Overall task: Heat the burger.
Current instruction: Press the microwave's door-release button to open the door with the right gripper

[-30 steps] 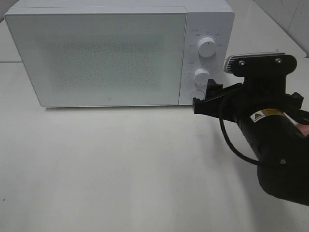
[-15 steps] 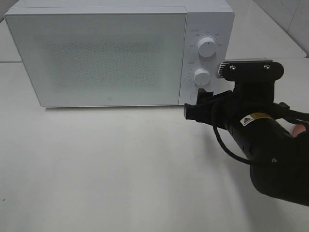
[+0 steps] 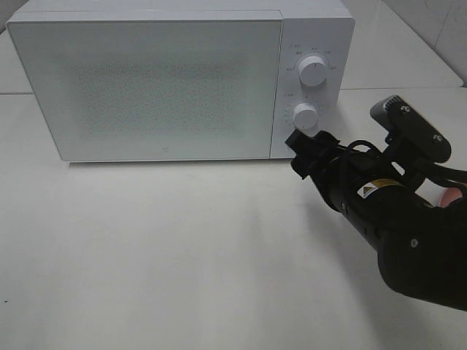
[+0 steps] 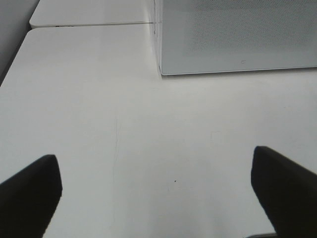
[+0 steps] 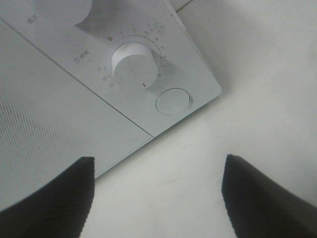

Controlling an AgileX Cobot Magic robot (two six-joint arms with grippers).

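The burger is out of view in every frame. The white microwave (image 3: pixel 160 87) stands at the back of the table with its door shut. My right gripper (image 3: pixel 306 149) is open and empty just in front of the control panel's lower corner. It is below the lower knob (image 3: pixel 306 115). In the right wrist view the right gripper (image 5: pixel 158 198) points at the round button (image 5: pixel 172 101) under that knob (image 5: pixel 132 59). My left gripper (image 4: pixel 157 198) is open and empty above bare table, out from the microwave's (image 4: pixel 237 34) front corner.
An upper knob (image 3: pixel 314 71) sits above the lower one on the panel. A small pink thing (image 3: pixel 446 195) peeks out behind the right arm at the right edge. White tabletop (image 3: pixel 182 248) spreads in front of the microwave. A seam between table sections (image 4: pixel 89 24) runs behind.
The right wrist has rolled, swinging its camera bracket over to the right. The gripper has stayed close to the panel's lower corner, and its jaws have narrowed slightly. The microwave door is unchanged.
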